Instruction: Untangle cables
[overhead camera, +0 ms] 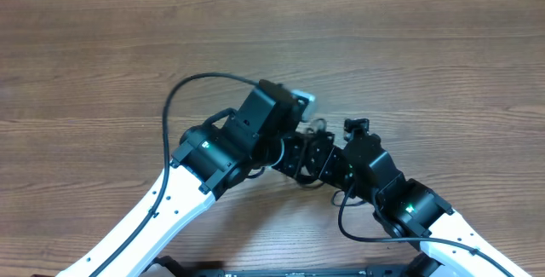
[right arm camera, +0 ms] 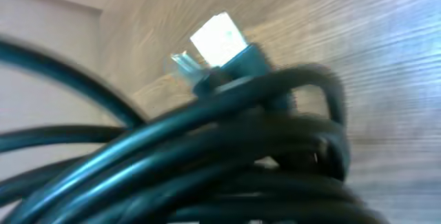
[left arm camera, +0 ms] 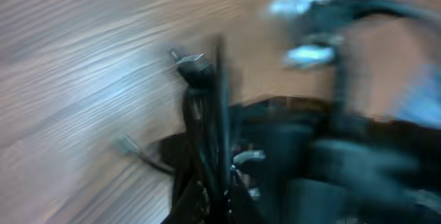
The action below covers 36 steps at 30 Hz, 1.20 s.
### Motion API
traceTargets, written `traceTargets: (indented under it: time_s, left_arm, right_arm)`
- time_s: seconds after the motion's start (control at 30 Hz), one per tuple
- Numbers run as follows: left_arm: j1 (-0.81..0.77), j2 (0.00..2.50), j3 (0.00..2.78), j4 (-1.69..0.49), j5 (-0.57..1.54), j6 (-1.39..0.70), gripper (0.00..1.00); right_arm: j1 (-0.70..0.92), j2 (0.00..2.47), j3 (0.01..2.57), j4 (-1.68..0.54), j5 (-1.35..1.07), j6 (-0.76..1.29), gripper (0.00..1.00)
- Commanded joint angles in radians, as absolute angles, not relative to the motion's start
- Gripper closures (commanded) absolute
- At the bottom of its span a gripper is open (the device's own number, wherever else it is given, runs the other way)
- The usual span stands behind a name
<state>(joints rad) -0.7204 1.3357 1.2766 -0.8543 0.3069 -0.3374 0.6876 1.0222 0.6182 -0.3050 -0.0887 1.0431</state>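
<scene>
Overhead: both white-and-black arms meet over the brown wood-grain table [overhead camera: 102, 55], near its middle. The left gripper [overhead camera: 294, 151] and right gripper [overhead camera: 332, 164] sit tip to tip in one dark cluster. I cannot separate the fingers of either.

Task objects: the thin black coiled cables [overhead camera: 317, 129] are bunched directly between the two grippers. A small loop pokes out just beyond the tips, on the far side from the arm bases. Most of the bundle is hidden under the gripper bodies.

Left wrist view, heavily motion-blurred: several black strands [left arm camera: 207, 114] run upright just ahead of the fingers. A dark plug with a small metal tip [left arm camera: 193, 65] is at their top. A second thin lead ending in a small greyish plug [left arm camera: 128, 144] hangs above the wood off to the left of the strands. Finger positions are lost in the blur, so I cannot tell whether the left gripper is closed or apart.

Right wrist view: the coil [right arm camera: 227, 148] fills the frame, very close to the camera. A plug with a bright silvery tip [right arm camera: 219, 39] sticks up from the top of the loops, with the wood behind it. The fingers are not distinguishable, so I cannot tell the right gripper's state.

A thicker black wire [overhead camera: 174, 98] arcs off the left arm, well behind its gripper.
</scene>
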Motion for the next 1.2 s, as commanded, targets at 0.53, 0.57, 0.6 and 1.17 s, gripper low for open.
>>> traceTargets:
  time_s: [0.53, 0.57, 0.6, 1.17]
  left_arm:
    - [-0.626, 1.32, 1.291, -0.862, 0.166, -0.441, 0.96]
    - [-0.618, 1.32, 1.291, -0.862, 0.152, -0.469, 0.96]
    - [-0.612, 1.32, 1.291, -0.863, 0.139, -0.492, 0.96]
    - [-0.601, 1.32, 1.291, -1.01, -0.099, -1.308, 0.17]
  right_arm:
    - [0.678, 0.706, 0.624, -0.533, -0.029, 0.991, 0.0]
    - [0.678, 0.673, 0.624, -0.546, -0.032, 0.992, 0.0]
    - [0.678, 0.647, 0.624, -0.554, -0.032, 0.992, 0.0]
    - [0.679, 0.55, 0.624, -0.583, -0.072, 0.995, 0.0]
